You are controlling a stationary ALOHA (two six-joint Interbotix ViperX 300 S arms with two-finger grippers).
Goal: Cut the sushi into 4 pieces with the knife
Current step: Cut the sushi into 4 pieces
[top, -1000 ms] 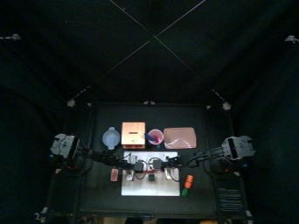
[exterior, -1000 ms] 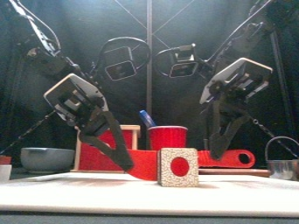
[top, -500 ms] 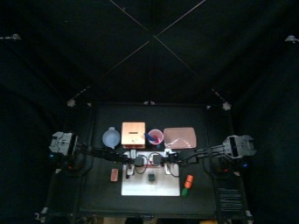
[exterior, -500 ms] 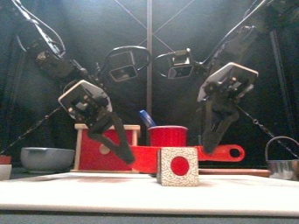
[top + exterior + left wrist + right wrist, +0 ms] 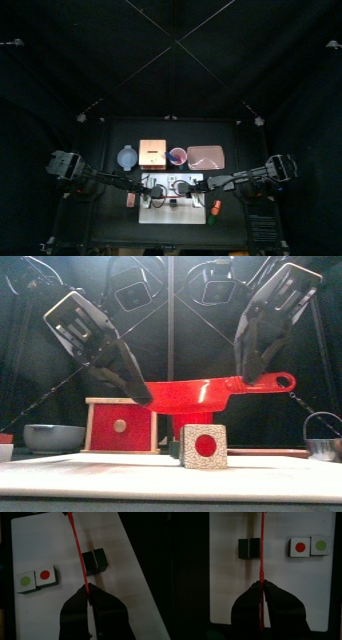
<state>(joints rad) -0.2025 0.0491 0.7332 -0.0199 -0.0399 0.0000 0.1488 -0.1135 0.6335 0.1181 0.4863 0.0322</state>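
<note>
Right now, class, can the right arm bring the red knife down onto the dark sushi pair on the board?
Probably yes. Both the right pincer and left pincer grip the red knife, hanging about over the dark sushi pair; nothing lies between. The two cut pieces sit clear to one side.

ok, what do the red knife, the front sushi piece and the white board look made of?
red knife: likely moulded plastic. It is one even red with a smooth sheen and a hole in the handle end.
sushi piece: painted wood or hard plastic, can't tell which. It is a crisp block with a speckled white face and a flat red dot.
white board: probably plastic, matte. It is even white with no grain.
</note>
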